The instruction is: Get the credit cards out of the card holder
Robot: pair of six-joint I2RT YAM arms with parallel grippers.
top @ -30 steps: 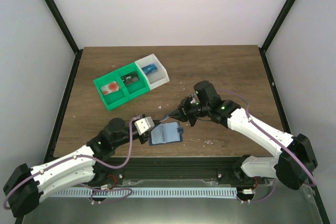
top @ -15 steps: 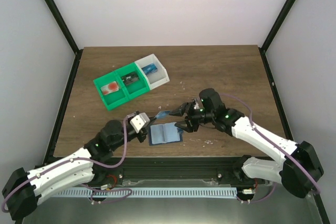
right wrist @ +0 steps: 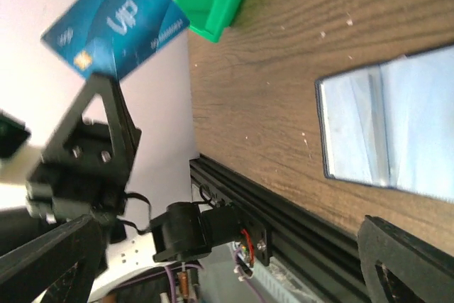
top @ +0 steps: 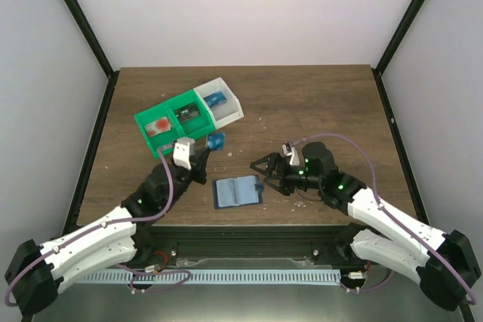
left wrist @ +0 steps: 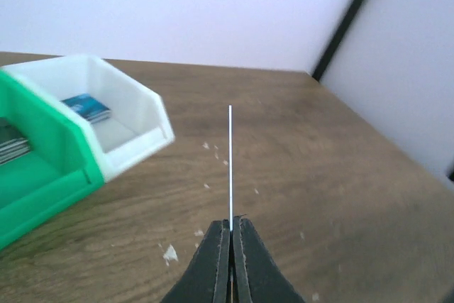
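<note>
On the table, card holder lies open crosswise; left claw pinches card, right claw gapes.

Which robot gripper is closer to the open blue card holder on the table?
The right one. The right gripper is open just beside the card holder, at its right edge. The left gripper is farther off, up by the green tray, gripping a blue card.
</note>
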